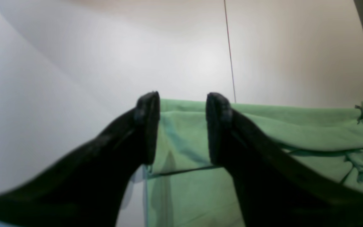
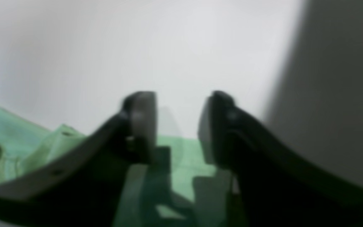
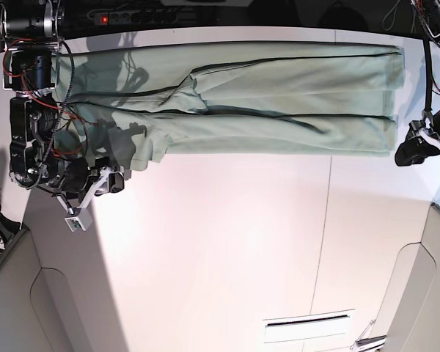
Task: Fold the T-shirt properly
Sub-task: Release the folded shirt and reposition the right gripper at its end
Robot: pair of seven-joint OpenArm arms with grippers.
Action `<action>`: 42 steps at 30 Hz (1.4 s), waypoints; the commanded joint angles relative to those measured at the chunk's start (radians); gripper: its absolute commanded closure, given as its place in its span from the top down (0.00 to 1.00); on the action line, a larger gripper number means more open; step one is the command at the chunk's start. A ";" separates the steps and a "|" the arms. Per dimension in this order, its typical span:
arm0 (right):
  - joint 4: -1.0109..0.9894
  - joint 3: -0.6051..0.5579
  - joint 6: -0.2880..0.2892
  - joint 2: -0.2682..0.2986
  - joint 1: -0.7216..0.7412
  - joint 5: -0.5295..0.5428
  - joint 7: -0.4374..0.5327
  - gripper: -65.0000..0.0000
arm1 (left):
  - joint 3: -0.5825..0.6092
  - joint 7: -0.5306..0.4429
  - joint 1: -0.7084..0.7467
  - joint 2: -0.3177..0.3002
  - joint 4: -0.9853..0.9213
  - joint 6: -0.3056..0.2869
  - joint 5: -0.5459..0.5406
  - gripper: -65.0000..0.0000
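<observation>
Pale sage-green cloth T-shirt lies in a long band across the far tabletop. Both grippers' fingers stand parted, empty, at its near corners; each should pinch every layer evenly.

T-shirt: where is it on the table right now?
In the base view the T-shirt lies as a long folded band along the table's far edge, spanning between the right gripper at its collar end and the left gripper at the other.
</observation>
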 commanded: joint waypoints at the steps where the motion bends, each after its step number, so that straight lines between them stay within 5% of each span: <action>1: 0.005 -0.002 -0.003 0.009 0.010 -0.003 -0.058 0.25 | -0.007 -0.018 -0.010 -0.022 0.017 -0.016 -0.014 0.42; 4: 0.005 -0.002 -0.003 0.009 0.010 0.024 -0.075 0.01 | -0.007 -0.018 -0.010 -0.022 0.017 -0.016 -0.014 0.42; 13: 0.105 0.000 -0.003 0.009 0.010 0.053 -0.114 0.00 | -0.007 -0.018 -0.010 -0.022 0.017 -0.016 -0.014 0.42; 17: 0.174 0.001 -0.003 0.009 0.010 -0.030 -0.103 0.00 | -0.007 -0.018 -0.010 -0.022 0.017 -0.016 -0.014 0.42; 20: 0.193 0.002 -0.003 0.009 0.010 -0.072 -0.061 0.29 | -0.007 -0.018 -0.010 -0.022 0.017 -0.016 -0.015 0.42; 22: 0.193 0.002 -0.011 0.009 0.010 -0.079 -0.054 0.38 | -0.007 -0.018 -0.010 -0.022 0.017 -0.016 -0.015 0.42; 30: 0.193 0.005 -0.158 0.008 -0.044 -0.230 -0.111 0.38 | -0.007 -0.018 -0.010 -0.022 0.017 -0.016 -0.014 0.42; 37: 0.192 0.005 -0.159 0.008 -0.105 -0.194 -0.092 0.37 | -0.007 -0.018 -0.010 -0.022 0.017 -0.016 -0.016 0.42; 39: 0.192 0.005 -0.157 0.008 -0.108 -0.177 -0.096 0.29 | -0.007 -0.018 -0.010 -0.022 0.017 -0.016 -0.015 0.42; 42: 0.192 0.005 -0.156 0.008 -0.108 -0.171 -0.097 0.00 | -0.007 -0.018 -0.010 -0.022 0.017 -0.016 -0.015 0.42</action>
